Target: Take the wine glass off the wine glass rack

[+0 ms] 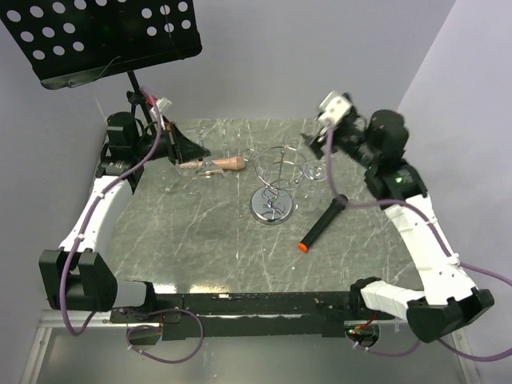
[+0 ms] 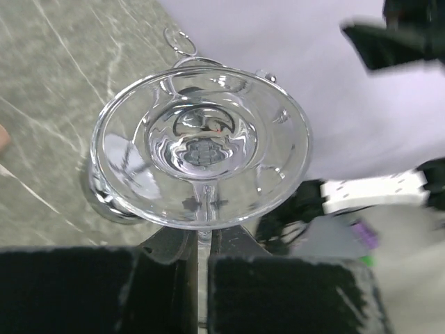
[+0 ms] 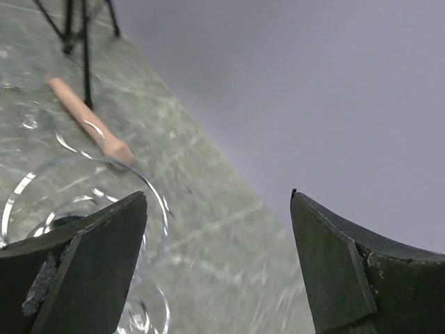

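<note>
Notes from the near edge, 6 o'clock side, looking toward 12.

- Nearest thing on the grey marbled surface (image 1: 200, 248): a black marker (image 1: 324, 224) with an orange tip, lying loose at about 4 o'clock of the rack's foot.
- Middle of the surface: the wine glass rack (image 1: 274, 172), a chrome disc base, thin post and ring of wire arms, standing upright.
- At 9 o'clock of the rack and apart from it, the left pincer (image 2: 201, 247) was clenched on the stem of the wine glass (image 2: 201, 149). Its wrist view looked straight along the stem into the round of the glass. The glass appeared clear of the wire arms, so I judged it off the rack and carried in the air.
- A wooden stick (image 1: 228, 164) lay between that pincer and the rack.
- At 1 o'clock of the rack, the right pincer (image 3: 219, 209) stood released, jaws wide, grasping nothing. A second glass (image 3: 83, 188) showed low beside its left finger. Whether that one hung on the rack I could not tell.
- Far corner, 11 o'clock: a black music stand (image 1: 104, 36).

Handling, my judgement: light, rigid, slick and breakable. The stem is the place to hold it, with a gentle squeeze and no knocks against chrome.
</note>
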You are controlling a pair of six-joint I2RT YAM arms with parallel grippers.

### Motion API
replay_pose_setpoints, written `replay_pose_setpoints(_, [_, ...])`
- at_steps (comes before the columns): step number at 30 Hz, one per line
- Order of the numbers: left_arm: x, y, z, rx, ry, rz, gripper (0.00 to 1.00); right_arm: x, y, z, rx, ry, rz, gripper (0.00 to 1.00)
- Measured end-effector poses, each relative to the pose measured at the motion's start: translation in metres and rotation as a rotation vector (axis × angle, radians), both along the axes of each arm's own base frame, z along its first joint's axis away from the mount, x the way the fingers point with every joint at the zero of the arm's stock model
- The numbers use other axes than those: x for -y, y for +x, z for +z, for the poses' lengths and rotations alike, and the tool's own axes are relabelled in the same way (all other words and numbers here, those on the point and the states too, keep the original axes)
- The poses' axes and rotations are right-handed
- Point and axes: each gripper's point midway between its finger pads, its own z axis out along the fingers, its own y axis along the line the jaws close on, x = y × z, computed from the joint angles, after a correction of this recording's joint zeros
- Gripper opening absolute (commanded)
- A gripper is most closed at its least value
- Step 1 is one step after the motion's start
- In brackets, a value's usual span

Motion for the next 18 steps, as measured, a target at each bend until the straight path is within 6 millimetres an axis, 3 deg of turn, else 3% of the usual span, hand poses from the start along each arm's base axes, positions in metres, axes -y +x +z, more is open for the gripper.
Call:
replay_pose_setpoints(5, [-0.012,0.011,-0.002,-0.157,-0.055,0.05,0.01,-0.069,-0.029,0.006,0.178,-0.096,0.226,0.93])
replay_pose_setpoints(8, [-0.025,0.016,0.003,-0.225,-0.086,0.095,0.01,-0.103,-0.048,-0.008,0.253,-0.165,0.346,0.95])
replay_pose_setpoints(12, [-0.04,0.02,0.008,-0.304,-0.135,0.141,0.01,-0.138,-0.077,-0.064,0.302,-0.314,0.505,1.0])
replay_pose_setpoints(15, [-0.046,0.02,0.007,-0.375,-0.172,0.156,0.01,-0.153,-0.092,-0.104,0.332,-0.414,0.588,1.0])
replay_pose_setpoints(18, [-0.046,0.016,0.0,-0.474,-0.212,0.152,0.01,-0.162,-0.099,-0.122,0.356,-0.473,0.621,1.0])
